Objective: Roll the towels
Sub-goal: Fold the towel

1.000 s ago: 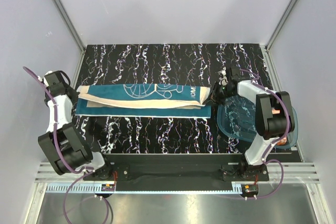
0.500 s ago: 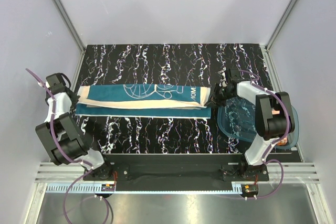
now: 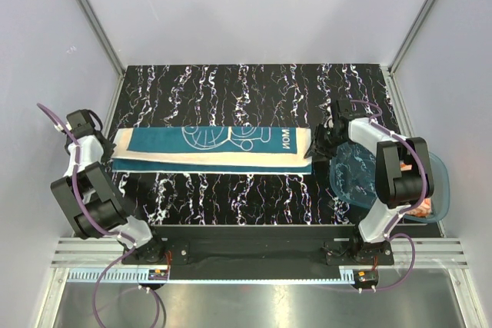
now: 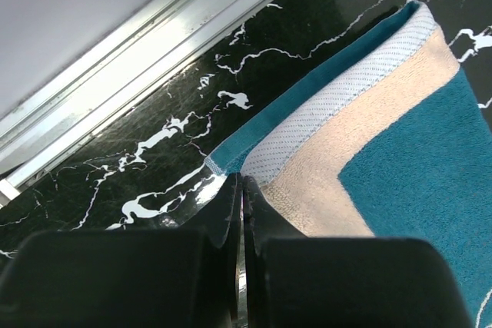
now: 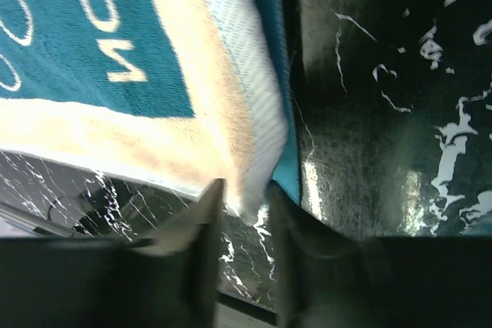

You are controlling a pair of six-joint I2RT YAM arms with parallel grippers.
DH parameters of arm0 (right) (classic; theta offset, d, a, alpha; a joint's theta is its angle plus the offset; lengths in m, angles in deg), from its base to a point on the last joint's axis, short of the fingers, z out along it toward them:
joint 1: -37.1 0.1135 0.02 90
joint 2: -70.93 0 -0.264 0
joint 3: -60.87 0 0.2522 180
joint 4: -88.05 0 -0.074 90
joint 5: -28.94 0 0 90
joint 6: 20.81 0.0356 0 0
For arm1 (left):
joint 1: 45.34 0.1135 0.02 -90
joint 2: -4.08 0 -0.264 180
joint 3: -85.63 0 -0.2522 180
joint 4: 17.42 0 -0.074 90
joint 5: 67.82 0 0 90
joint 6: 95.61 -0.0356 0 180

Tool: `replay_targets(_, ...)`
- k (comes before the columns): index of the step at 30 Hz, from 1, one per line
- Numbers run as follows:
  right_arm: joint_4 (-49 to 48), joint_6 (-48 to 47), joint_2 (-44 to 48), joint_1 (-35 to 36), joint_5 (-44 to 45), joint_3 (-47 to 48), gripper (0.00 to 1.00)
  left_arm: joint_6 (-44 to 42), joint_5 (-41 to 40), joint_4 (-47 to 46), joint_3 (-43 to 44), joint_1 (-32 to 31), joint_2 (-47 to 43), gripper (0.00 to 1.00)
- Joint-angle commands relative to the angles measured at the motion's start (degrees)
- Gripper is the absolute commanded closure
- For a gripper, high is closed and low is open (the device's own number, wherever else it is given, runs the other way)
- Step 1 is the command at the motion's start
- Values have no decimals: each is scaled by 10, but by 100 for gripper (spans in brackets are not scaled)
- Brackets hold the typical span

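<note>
- The counter carries the teal towel, folded flat, its long axis running left to right between the arms.
- The left pincer is pressed together at the towel's left corner; whether it pinches cloth cannot be told.
- The right pincer is slightly spread, with the right corner lying loose between its fingers.

The left claw is low, with its fingers squeezed tight together. The right claw is low too, with its fingers a little apart.
</note>
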Motion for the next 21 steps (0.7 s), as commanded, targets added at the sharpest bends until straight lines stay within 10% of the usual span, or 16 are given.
replay_targets(1,18,-27,13,-2,24,-8,58,1,-36,-8,17,7,1,100)
replay_targets(5,27,-28,31,-1,52,-6,40,9,-64,14,20,8,-10,83)
replay_targets(10,42,-29,53,-2,76,10,36,13,-59,4,5,7,-57,29)
replay_targets(21,46,-14,40,-2,59,63,30,0,-67,-7,-17,-78,-222,17)
